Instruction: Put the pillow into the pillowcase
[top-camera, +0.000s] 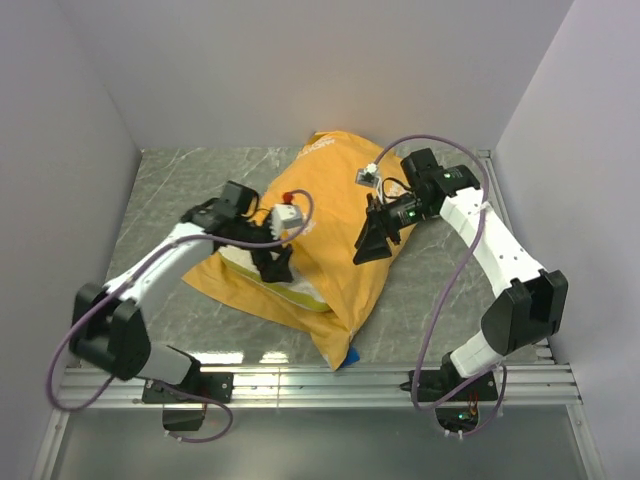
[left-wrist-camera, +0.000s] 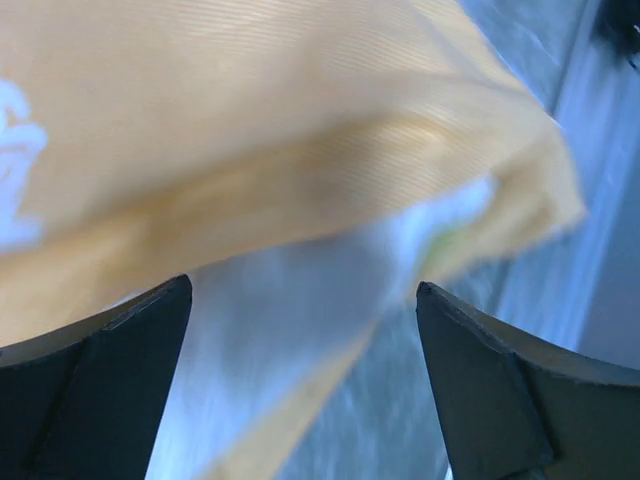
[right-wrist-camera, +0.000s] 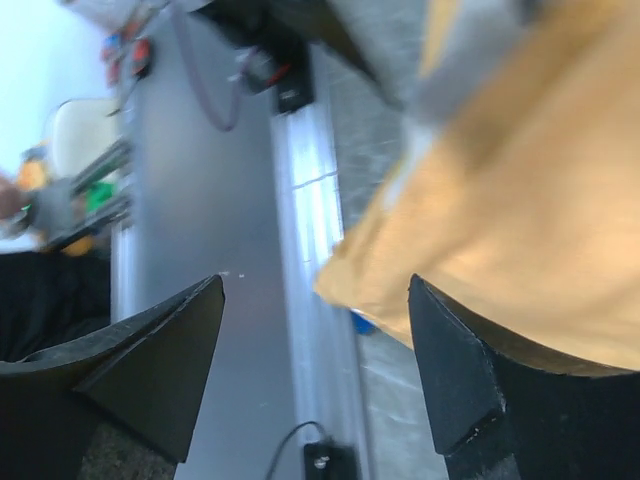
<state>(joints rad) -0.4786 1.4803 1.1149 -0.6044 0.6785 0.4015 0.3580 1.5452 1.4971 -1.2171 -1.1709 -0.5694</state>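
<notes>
The pillow (top-camera: 292, 288) lies mostly inside the pillowcase (top-camera: 345, 215), with 1 edge exposed at the left opening. The left gripper (top-camera: 277, 266) and right gripper (top-camera: 372, 244) have fingers apart, gripping nothing. Pinch only the upper hem, then draw it over the exposed edge.

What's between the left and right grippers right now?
Only the pillowcase, its orange-yellow side up, spans from left gripper to right gripper in the top view.
</notes>
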